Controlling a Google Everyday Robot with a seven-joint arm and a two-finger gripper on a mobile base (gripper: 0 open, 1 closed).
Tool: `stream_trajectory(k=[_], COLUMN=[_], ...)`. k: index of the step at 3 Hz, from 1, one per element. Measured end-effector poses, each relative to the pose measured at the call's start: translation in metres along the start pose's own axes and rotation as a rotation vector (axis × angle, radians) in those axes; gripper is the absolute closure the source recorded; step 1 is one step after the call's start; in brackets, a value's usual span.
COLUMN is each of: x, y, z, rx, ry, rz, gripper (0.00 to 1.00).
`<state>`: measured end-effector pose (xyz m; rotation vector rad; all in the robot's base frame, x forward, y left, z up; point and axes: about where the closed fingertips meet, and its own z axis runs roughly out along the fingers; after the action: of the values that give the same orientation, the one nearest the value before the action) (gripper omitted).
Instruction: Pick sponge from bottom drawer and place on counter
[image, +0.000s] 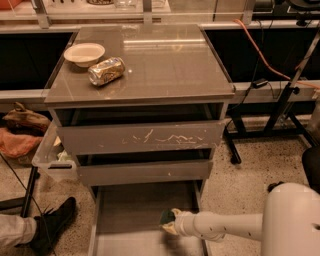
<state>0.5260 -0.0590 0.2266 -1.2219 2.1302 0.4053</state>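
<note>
- Sponge (166, 217): in drawer (129, 216), right of middle, dark green face tilted up.
- Gripper (171, 225): low in drawer, at sponge; it grasps the sponge.
- Handling, judged: light, soft, springy, and not fragile. Take it across the yellow sides, mid-length.
- Counter (170, 65): surface carries bowl (84, 53) and can (106, 71), both far left.

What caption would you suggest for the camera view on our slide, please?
Robot's gripper at the sponge in the open bottom drawer, below a counter holding a bowl and crushed can.
</note>
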Motion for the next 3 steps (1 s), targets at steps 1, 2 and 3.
stream_trajectory(k=[1, 2, 3], x=[-0.072, -0.072, -0.087], y=[-0.002, -0.002, 0.0], z=[-0.072, -0.072, -0.083], rx=[0.105, 0.104, 0.11], ry=[-0.01, -0.01, -0.026], rz=[-0.078, -0.078, -0.096], gripper=[1.0, 1.0, 1.0])
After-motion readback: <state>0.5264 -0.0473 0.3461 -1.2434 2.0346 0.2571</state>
